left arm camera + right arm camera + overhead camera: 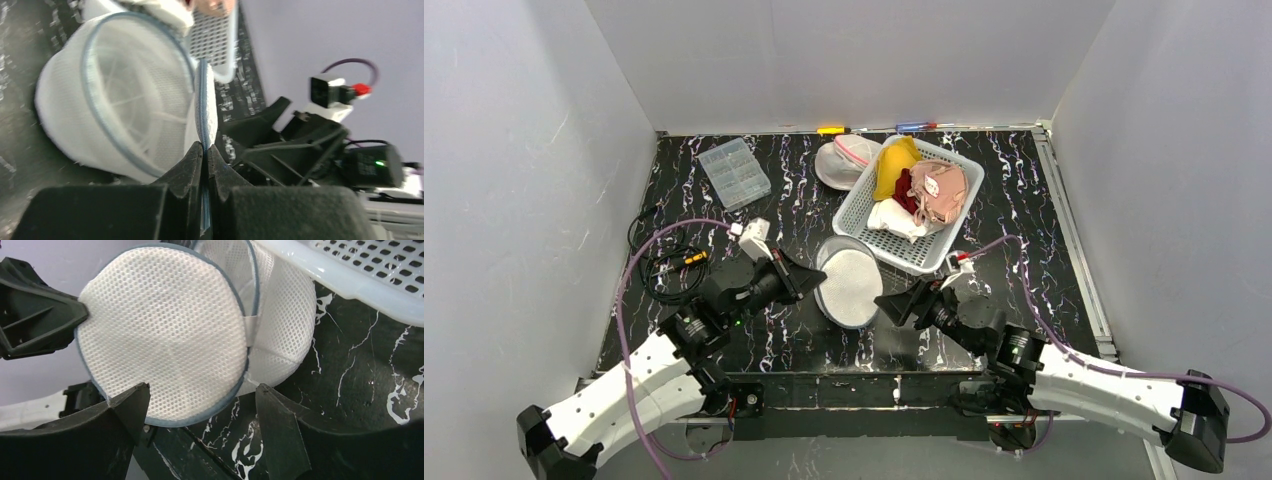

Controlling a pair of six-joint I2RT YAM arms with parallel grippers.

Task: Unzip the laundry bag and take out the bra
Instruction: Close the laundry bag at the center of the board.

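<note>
Steadiness counts: left tool (205,147) pinches the raised lid (160,335) of the mesh laundry bag (115,110); right tool (200,392), spread, should reach inside, though the interior shows poorly

Both arms reach inward over the table (1024,180). Left gripper (205,149) pinches the bag (125,100) rim; right gripper (202,388) faces it, jaws wide.
</note>
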